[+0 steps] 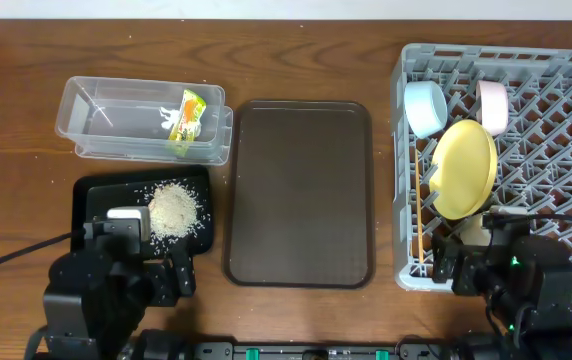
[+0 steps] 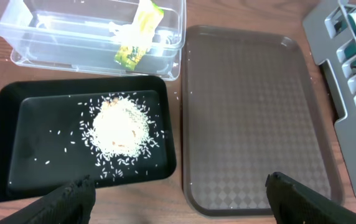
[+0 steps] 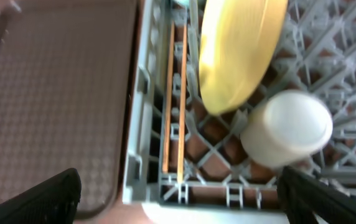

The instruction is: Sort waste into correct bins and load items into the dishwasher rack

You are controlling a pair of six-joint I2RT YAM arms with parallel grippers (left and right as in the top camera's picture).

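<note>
The green-and-yellow wrapper [image 1: 188, 115] lies in the clear tub [image 1: 96, 120]; it also shows in the left wrist view [image 2: 137, 37]. The rice heap [image 1: 174, 210] sits in the black tray [image 1: 96, 195], also in the left wrist view [image 2: 119, 127]. In the grey rack [image 1: 566, 150] stand the yellow plate [image 1: 464, 170], the light blue bowl [image 1: 426, 108] and the pale cup [image 1: 493, 105]. The chopsticks [image 3: 177, 99] lie along its left wall, and the white bowl [image 3: 287, 130] sits beside the plate [image 3: 237, 50]. My left gripper [image 2: 178, 208] is open and empty at the black tray's near edge. My right gripper [image 3: 184, 208] is open and empty over the rack's front left corner.
A large dark brown serving tray [image 1: 299, 195] lies between the bins and the rack, also in the left wrist view [image 2: 252, 112]. Both arm bases sit along the table's near edge. Bare wood shows to the far left and at the back.
</note>
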